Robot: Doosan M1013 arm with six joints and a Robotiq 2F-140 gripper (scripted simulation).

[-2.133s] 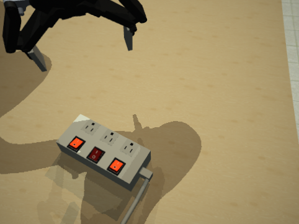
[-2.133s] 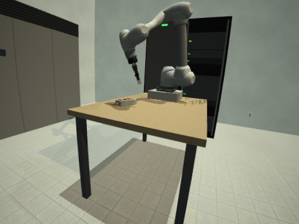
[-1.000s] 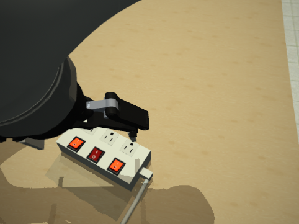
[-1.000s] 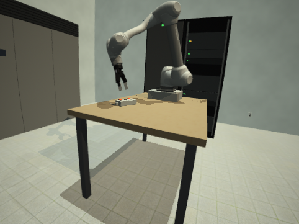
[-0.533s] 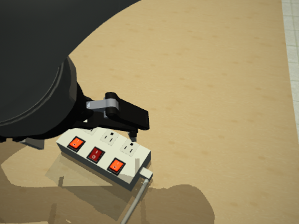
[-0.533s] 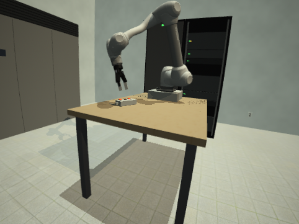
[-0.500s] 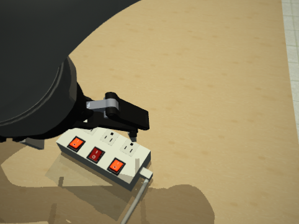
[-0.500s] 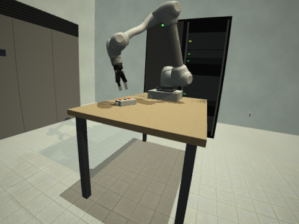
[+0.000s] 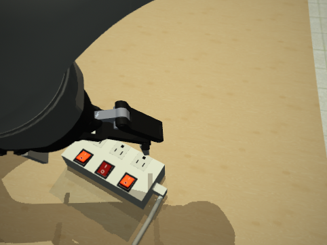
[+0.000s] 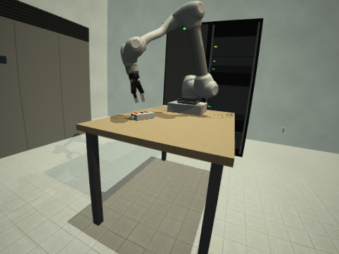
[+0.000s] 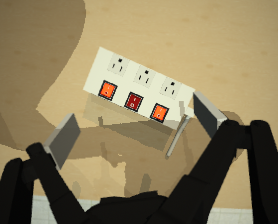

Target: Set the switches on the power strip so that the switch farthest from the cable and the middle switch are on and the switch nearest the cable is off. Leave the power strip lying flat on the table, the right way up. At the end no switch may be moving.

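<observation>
Tool [image 10: 138, 98] hangs above the power strip [image 9: 112, 166], fingers spread fully wide and gripping nothing, which suits pressing a rocker with one fingertip, not grasping. Strip lies flat and right way up on the desk [image 9: 237, 85], near its edge, cable [image 9: 147, 220] trailing from one end. Far switch [image 9: 83, 157] and near switch [image 9: 127, 181] glow bright orange while the middle switch [image 9: 104, 169] shows dark red; judged, the middle and near rockers both need toggling.
</observation>
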